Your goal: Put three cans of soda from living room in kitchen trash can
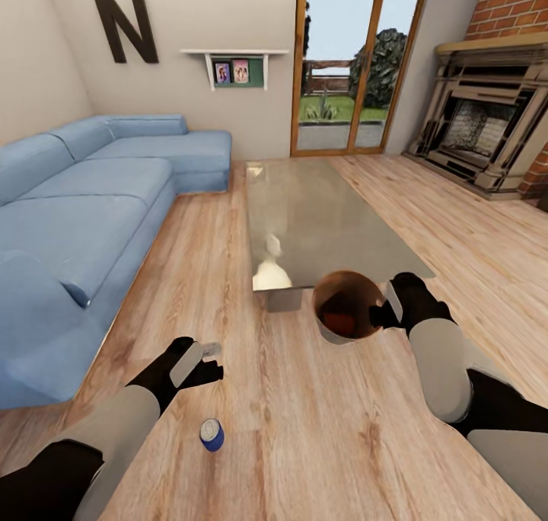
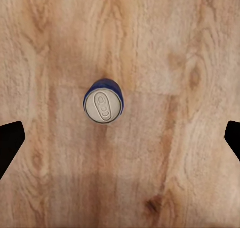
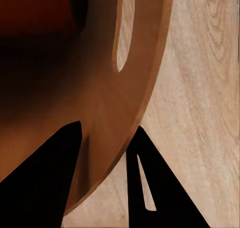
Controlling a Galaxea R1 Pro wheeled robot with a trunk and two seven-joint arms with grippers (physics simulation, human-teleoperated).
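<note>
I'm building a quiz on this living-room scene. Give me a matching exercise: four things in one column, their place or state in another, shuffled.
Things:
1. dark blue soda can
2. copper-brown trash can
3. left gripper
4. right gripper

Places or states:
A. clamped on a bin's rim
B. open above a can
C. standing on the wood floor
D. held beside the glass-topped table

Pairs: 1-C, 2-D, 3-B, 4-A

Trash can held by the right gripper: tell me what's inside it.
Through the open top of the trash can, something orange-red lies low inside, likely one or more soda cans. Shadow and the near wall hide the rest, so no count is possible.
</note>
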